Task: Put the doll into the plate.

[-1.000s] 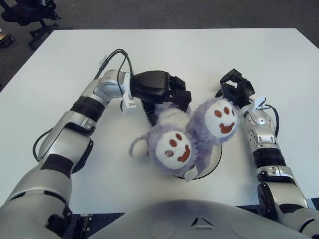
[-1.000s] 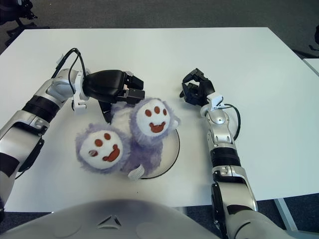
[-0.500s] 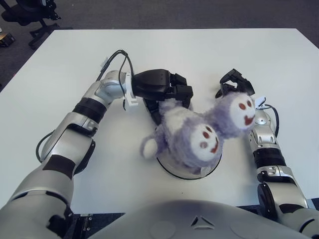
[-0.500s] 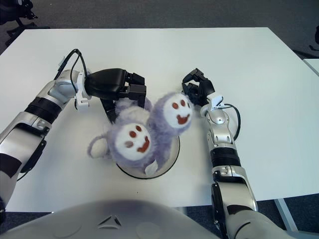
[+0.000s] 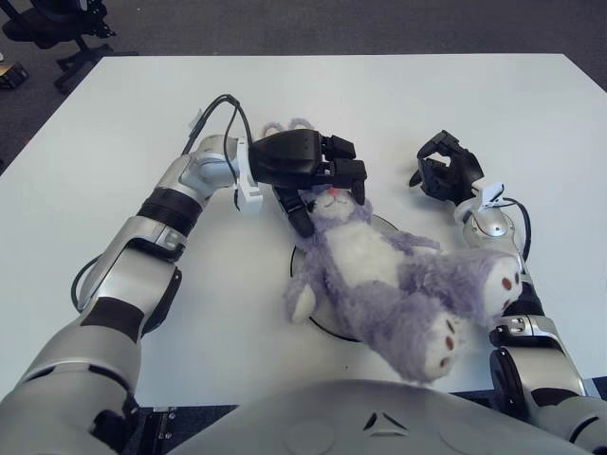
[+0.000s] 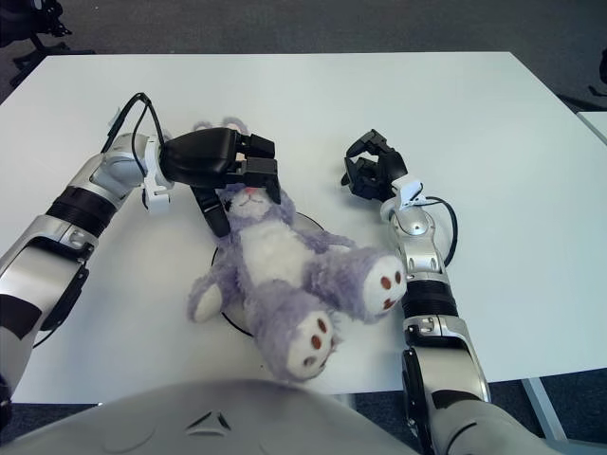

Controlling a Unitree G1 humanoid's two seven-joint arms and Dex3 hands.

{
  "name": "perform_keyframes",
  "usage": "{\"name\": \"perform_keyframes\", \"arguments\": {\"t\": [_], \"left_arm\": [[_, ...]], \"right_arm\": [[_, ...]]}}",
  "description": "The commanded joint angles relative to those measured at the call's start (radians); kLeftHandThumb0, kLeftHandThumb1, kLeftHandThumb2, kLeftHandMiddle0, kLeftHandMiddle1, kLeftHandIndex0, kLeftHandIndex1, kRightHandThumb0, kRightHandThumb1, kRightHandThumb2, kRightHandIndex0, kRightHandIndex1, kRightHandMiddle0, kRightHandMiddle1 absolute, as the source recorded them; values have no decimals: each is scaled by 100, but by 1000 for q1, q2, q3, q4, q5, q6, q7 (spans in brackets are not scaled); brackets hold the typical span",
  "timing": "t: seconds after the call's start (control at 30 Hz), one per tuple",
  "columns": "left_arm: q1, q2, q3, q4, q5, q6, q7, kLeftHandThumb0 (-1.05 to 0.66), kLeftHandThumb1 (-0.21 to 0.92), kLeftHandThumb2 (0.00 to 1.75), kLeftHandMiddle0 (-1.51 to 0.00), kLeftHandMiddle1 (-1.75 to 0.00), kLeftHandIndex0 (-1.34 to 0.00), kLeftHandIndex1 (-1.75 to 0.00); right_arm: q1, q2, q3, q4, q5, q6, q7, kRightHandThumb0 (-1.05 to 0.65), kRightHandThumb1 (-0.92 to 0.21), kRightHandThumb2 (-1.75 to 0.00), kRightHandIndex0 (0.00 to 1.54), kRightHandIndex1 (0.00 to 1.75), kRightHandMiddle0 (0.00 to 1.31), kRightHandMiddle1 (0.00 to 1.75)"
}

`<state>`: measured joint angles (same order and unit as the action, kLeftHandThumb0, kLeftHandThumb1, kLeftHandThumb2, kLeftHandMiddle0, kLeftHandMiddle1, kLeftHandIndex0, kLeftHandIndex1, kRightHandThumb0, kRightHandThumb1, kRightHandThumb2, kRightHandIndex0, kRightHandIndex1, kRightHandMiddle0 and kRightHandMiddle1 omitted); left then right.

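White table (image 5: pixel 114 104) fills most of what I see through my left eye, with dark carpet beyond its far edge and a black chair base at the top left corner. On it sits the plate (image 5: pixel 305 318), mostly buried under the doll (image 5: pixel 379 275), a purple plush lying on its back with its pale belly up, its head toward the far side and its two legs sprawling toward me, past the plate's near rim. My left hand (image 5: pixel 308 166) is over the doll's head, fingers (image 5: pixel 346 175) curled down around it so the upper face is largely hidden, with the pink nose and muzzle showing below the hand and the ears behind it. My right hand (image 5: pixel 446 175) rests on the table to the right, apart from the doll, its fingers curled loosely inward and holding nothing. Through my right eye the same layout holds: the doll (image 6: pixel 275 261) lies across the plate (image 6: pixel 220 313), with one arm flopped over the left rim and the soles of both feet turned toward me; my left hand (image 6: pixel 223 161) is opening over the head, and my right hand (image 6: pixel 372 175) sits idle beside the doll's raised leg without touching it.
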<state>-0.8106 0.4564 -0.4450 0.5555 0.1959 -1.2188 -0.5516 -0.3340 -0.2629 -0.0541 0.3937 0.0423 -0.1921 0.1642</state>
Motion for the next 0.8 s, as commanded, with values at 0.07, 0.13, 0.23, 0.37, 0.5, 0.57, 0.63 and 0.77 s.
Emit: {"name": "perform_keyframes", "arguments": {"t": [0.07,0.13,0.23,0.37,0.5,0.57,0.63,0.77], "left_arm": [[24,26,-23,-44,-73,62,-62,-48,92,27,-36,0,-35,-11],[27,27,-22,-52,-83,71,-74,-51,92,29,-34,0,-35,-11],[31,27,-20,-61,-93,80,-87,-53,92,31,-33,0,-35,-10],[37,24,-8,-72,-78,80,-84,-67,92,58,-33,0,-34,-8],[38,22,-4,-74,-73,78,-83,-73,92,70,-33,0,-33,-7],[39,22,-3,-75,-72,78,-83,-75,92,73,-33,0,-33,-7],[39,22,-3,-76,-72,79,-83,-75,92,74,-33,0,-33,-7],[38,22,-3,-71,-76,72,-84,-75,92,75,-33,0,-33,-6]], "right_arm": [[36,0,17,18,-31,40,2,-39,-67,-86,86,175,36,175],[36,0,16,18,-32,40,2,-39,-67,-86,86,175,36,175],[36,1,15,17,-33,40,2,-39,-67,-85,86,175,36,175],[35,-2,18,22,-48,30,-5,-39,-67,-85,86,175,36,175],[34,-2,19,24,-49,29,-7,-39,-67,-85,86,175,36,174],[34,-2,19,24,-49,29,-7,-39,-67,-85,86,175,36,174],[34,-2,19,24,-49,29,-7,-39,-67,-85,86,175,36,174],[33,-2,19,25,-49,30,-7,-39,-67,-85,86,175,36,174]]}}
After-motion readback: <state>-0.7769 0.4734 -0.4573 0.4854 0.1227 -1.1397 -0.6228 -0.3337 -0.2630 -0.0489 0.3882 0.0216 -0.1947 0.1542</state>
